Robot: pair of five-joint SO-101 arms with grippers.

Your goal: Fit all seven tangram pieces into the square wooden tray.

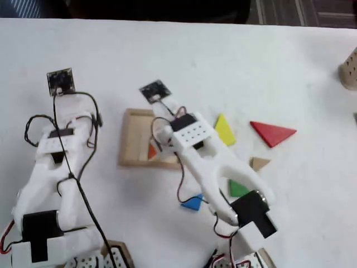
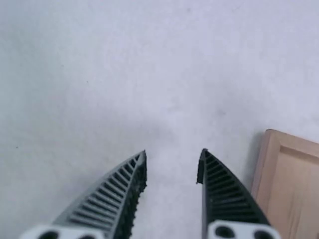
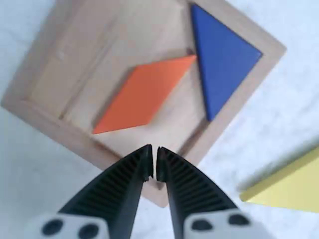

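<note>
- The square pale wooden tray is bare wood. It looks matt, with thin grain lines.
- The flat orange slanted piece and the flat blue triangle piece look painted, smooth and matt.
- The flat yellow triangle piece looks smooth too.
- The white desk is matt and a little grainy.
- The left tool and the right tool are dark matt plastic with ribs.
- The white arm shell is smooth hard plastic.

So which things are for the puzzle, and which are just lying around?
For the puzzle: wooden tray, orange piece, big blue triangle, yellow triangle, red triangle, tan triangle, green piece, small blue triangle.
Just lying around: holed wooden block.
</note>
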